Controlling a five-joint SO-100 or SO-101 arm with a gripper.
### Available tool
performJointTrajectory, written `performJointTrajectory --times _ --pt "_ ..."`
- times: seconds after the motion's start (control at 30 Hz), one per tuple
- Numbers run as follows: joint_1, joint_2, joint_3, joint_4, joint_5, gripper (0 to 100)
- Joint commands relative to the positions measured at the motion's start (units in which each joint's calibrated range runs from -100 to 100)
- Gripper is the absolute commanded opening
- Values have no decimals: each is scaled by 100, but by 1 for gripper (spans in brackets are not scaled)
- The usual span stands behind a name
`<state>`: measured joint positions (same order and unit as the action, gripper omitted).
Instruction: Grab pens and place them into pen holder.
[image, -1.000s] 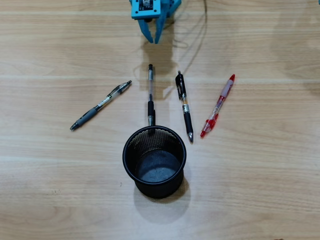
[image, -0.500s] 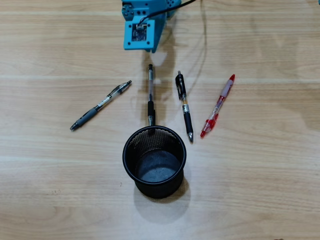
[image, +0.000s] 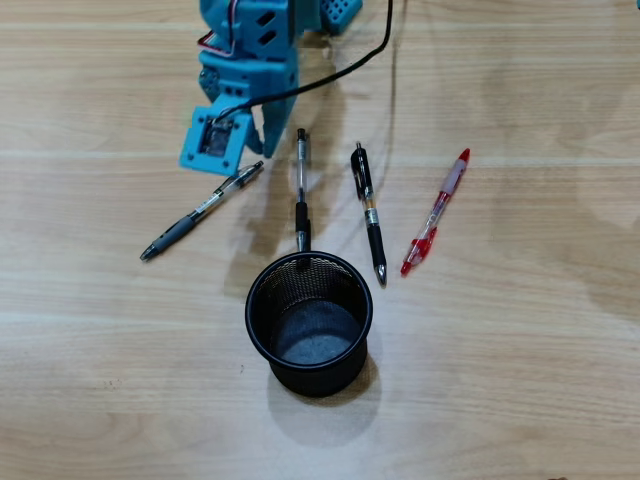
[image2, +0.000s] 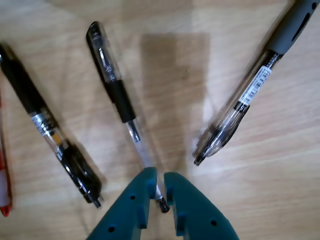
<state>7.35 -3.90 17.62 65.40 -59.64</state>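
Observation:
Several pens lie on the wooden table in the overhead view: a grey-grip pen (image: 200, 210), a clear pen with a black grip (image: 301, 190), a black pen (image: 368, 210) and a red pen (image: 437, 212). A black mesh pen holder (image: 252, 300) stands upright and empty in front of them. My teal gripper (image: 268, 135) hangs at the pens' far ends. In the wrist view the gripper (image2: 160, 175) has its jaws almost together and holds nothing. The clear pen (image2: 117, 90) runs under the left fingertip, and its end shows in the narrow gap. The grey-grip pen (image2: 250, 95), black pen (image2: 50, 135) and red pen (image2: 3, 190) lie to the sides.
A black cable (image: 350, 60) runs from the arm across the table's far side. The holder stands close against the clear pen's near tip. Bare wood lies to the left, right and front of the holder.

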Motion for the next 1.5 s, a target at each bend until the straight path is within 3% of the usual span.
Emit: performJointTrajectory --times 0.0,0.57,1.03,1.23,1.47 --pt "322 520 -649 -9 2 2" --pt "885 1831 -1920 -18 23 2" --pt "1149 2007 -1911 -1 63 3" --pt "1112 2016 -1974 -9 150 17" --pt "1058 2024 -1974 -9 119 18"
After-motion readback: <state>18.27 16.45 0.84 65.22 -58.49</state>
